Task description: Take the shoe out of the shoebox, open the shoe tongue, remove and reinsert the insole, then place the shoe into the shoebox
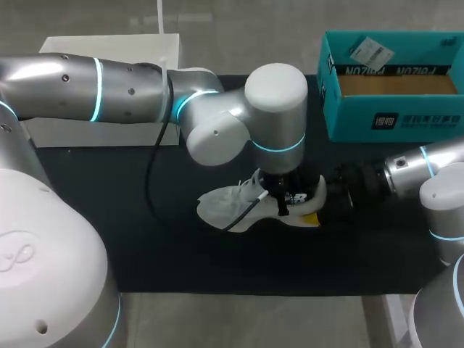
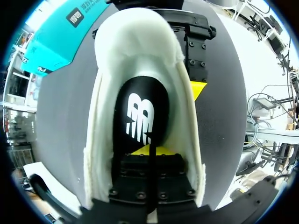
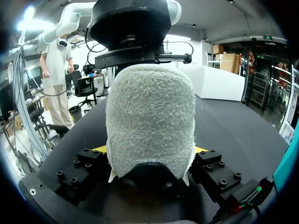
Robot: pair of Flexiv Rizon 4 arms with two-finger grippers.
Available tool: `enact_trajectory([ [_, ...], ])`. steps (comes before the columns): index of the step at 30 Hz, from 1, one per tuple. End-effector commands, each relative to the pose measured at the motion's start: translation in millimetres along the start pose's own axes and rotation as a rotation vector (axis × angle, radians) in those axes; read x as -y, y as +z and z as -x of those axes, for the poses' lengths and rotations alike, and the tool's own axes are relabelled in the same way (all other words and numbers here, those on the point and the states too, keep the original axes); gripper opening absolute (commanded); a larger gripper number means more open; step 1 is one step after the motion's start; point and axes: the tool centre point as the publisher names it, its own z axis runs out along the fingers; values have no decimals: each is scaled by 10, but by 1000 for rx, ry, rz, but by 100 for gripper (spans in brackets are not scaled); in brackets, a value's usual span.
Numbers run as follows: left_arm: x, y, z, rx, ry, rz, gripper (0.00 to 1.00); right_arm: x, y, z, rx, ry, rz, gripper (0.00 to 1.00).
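Two arms share the white fleecy shoe (image 1: 230,203): right gripper (image 3: 150,150) clamps its heel steady; left gripper (image 2: 150,156), closure impossible to tell, should lift the black logo-printed insole (image 2: 140,107) gently by its edge.

Teal cardboard shoebox (image 1: 341,119): dark lettering on the inner wall, white mark and characters on the front.
Black insole (image 2: 140,100) in white fleece-lined shoe (image 2: 97,140): white logo.
White paper tag (image 1: 371,51): print illegible.

Part of shoe (image 1: 230,204) hidden under left arm (image 1: 275,94); shoebox (image 1: 348,123) cut off at right edge.
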Motion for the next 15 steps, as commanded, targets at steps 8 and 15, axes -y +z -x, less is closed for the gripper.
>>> enact_trajectory([
  [8,-10,80,98,-133,-43,-58,0,-5,22,-5,1,1,-2,0],
  [15,14,-76,125,-166,-77,-101,0,-5,22,-5,1,1,-2,0],
])
